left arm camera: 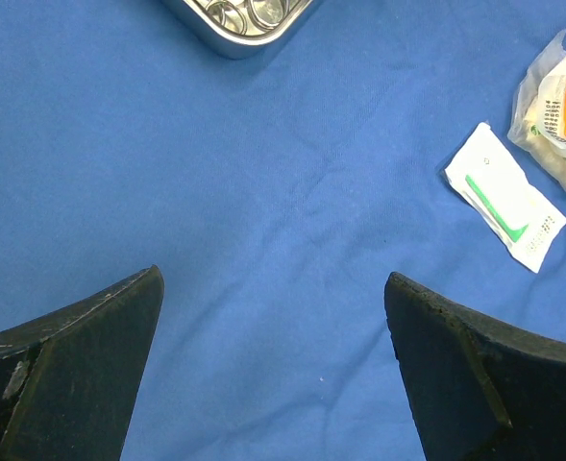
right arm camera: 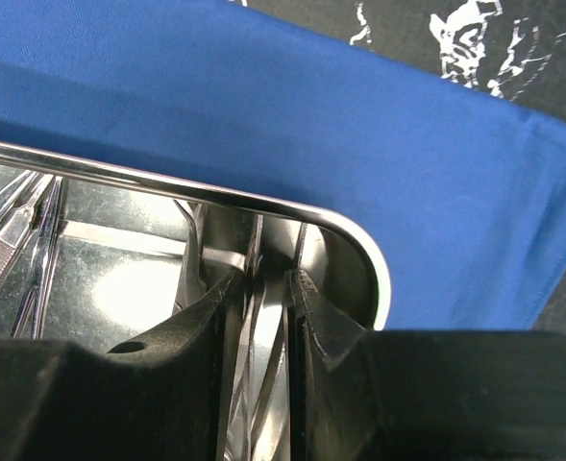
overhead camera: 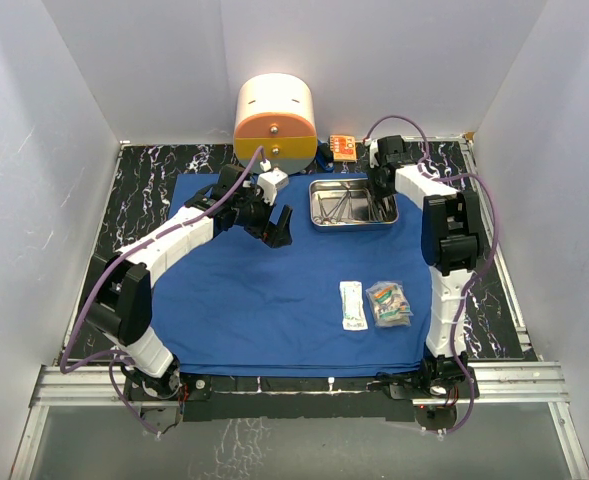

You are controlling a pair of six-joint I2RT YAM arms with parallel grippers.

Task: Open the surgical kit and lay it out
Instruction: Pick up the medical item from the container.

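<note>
The royal-blue cloth (overhead camera: 274,300) lies spread flat on the table. At its far right stands the shiny steel tray (overhead camera: 352,225) with metal instruments inside. My right gripper (overhead camera: 382,180) reaches down into the tray's right end. In the right wrist view its jaws (right arm camera: 263,274) stand narrow and are closing on thin tweezers (right arm camera: 256,384) by the tray rim (right arm camera: 167,182). My left gripper (overhead camera: 274,235) hovers wide open over bare cloth (left arm camera: 263,192), left of the tray (left arm camera: 234,43). A white packet and a clear bag (overhead camera: 352,304) (overhead camera: 389,303) lie on the cloth's near right.
A round cream-and-orange drawer container (overhead camera: 275,122) stands at the back, just beyond the left gripper. A small orange box (overhead camera: 342,147) sits behind the tray. Black marbled tabletop (overhead camera: 139,190) borders the cloth, and white walls close in on three sides.
</note>
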